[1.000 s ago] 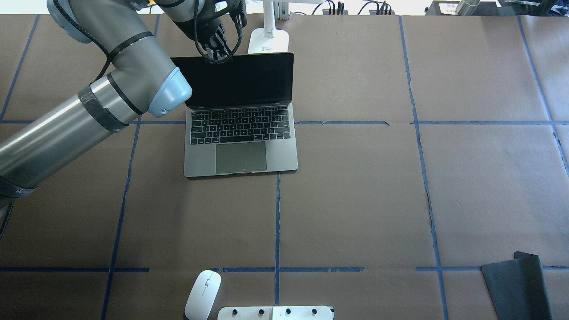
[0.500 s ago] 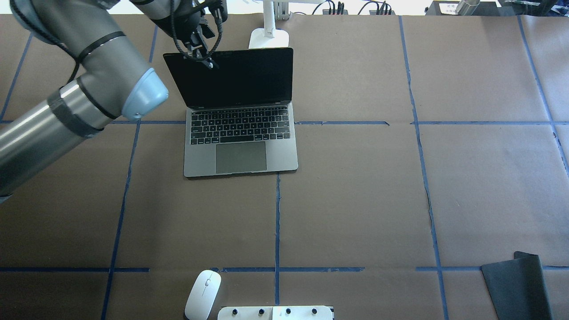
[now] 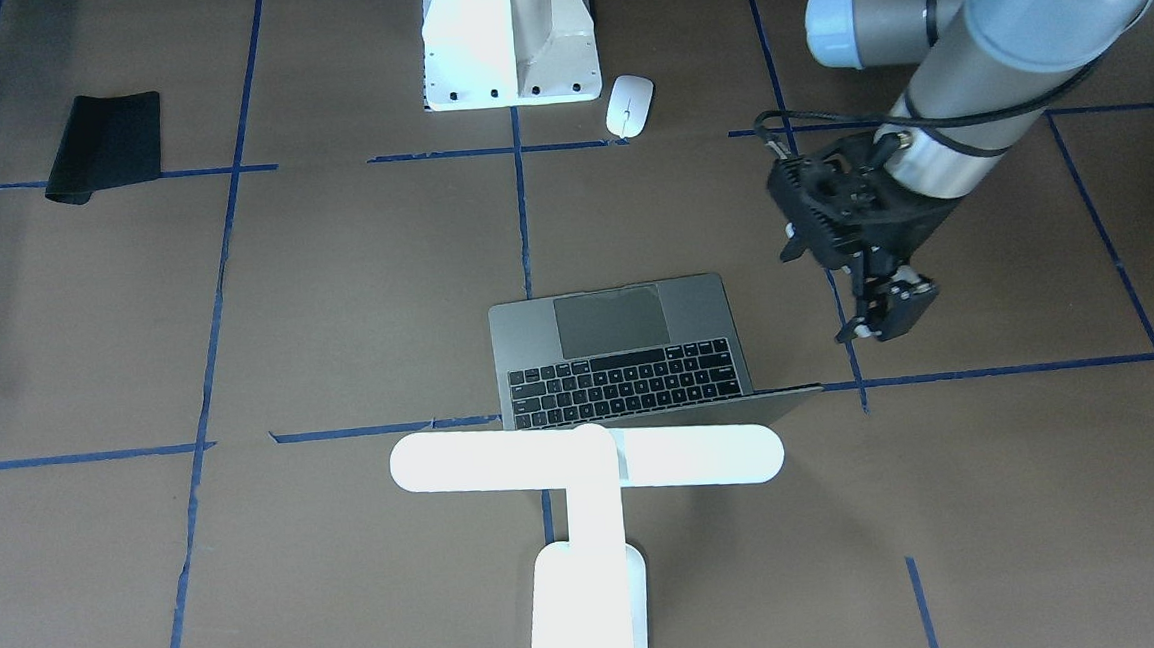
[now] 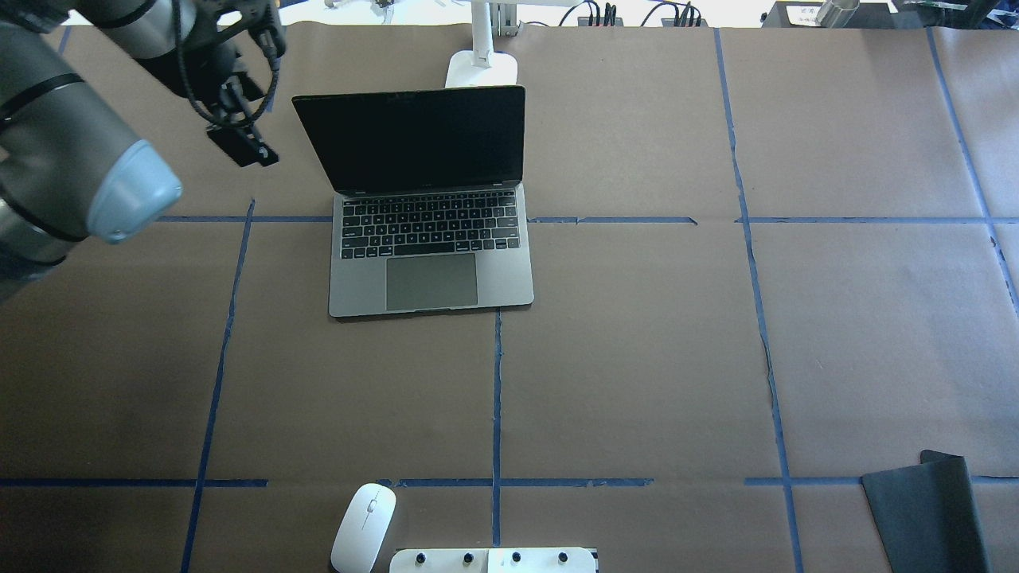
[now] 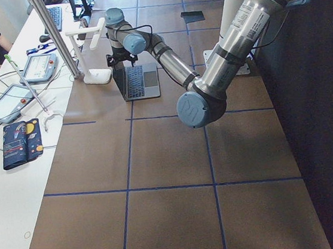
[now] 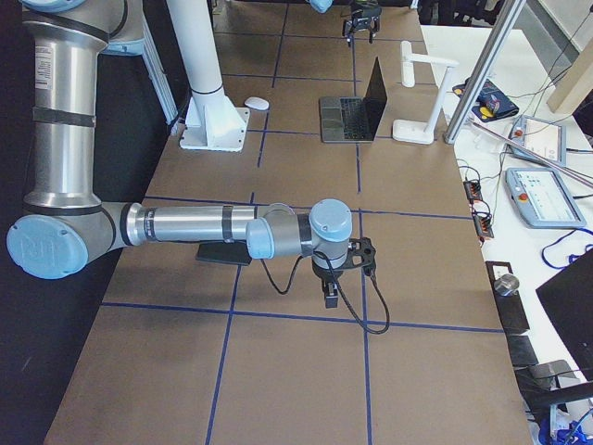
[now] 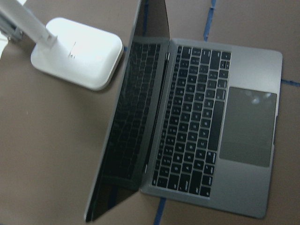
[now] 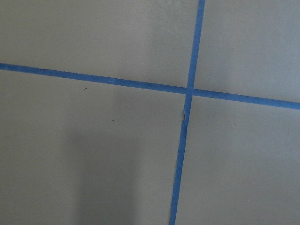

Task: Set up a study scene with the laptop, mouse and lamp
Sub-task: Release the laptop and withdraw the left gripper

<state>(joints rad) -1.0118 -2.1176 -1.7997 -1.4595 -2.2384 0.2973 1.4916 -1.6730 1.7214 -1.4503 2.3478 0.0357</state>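
Laptop point(image 4: 430, 199) stands open, just beside my left gripper point(image 4: 243, 147), whose fingers are wide open and empty, held clear of the lid. Right gripper point(image 6: 330, 298): empty, but open or closed I cannot tell.

Overhead view: the lamp point(image 4: 480, 70) is cut by the top edge. Only its base and lower arm show, and the base is partly behind the lid of the laptop point(image 4: 430, 239). The mouse point(image 4: 363, 528), white pedestal point(image 4: 493, 560) and black mat point(image 4: 923, 509) are clipped by the bottom edge.

Front-facing view: the lamp head covers most of the lid, and the lamp base runs off the bottom edge. The left gripper point(image 3: 887, 317) reads as one dark block, jaw gap indeterminable.

The right gripper point(image 6: 331, 297) appears only in the right side view, too small to judge whether its fingers are open or closed.
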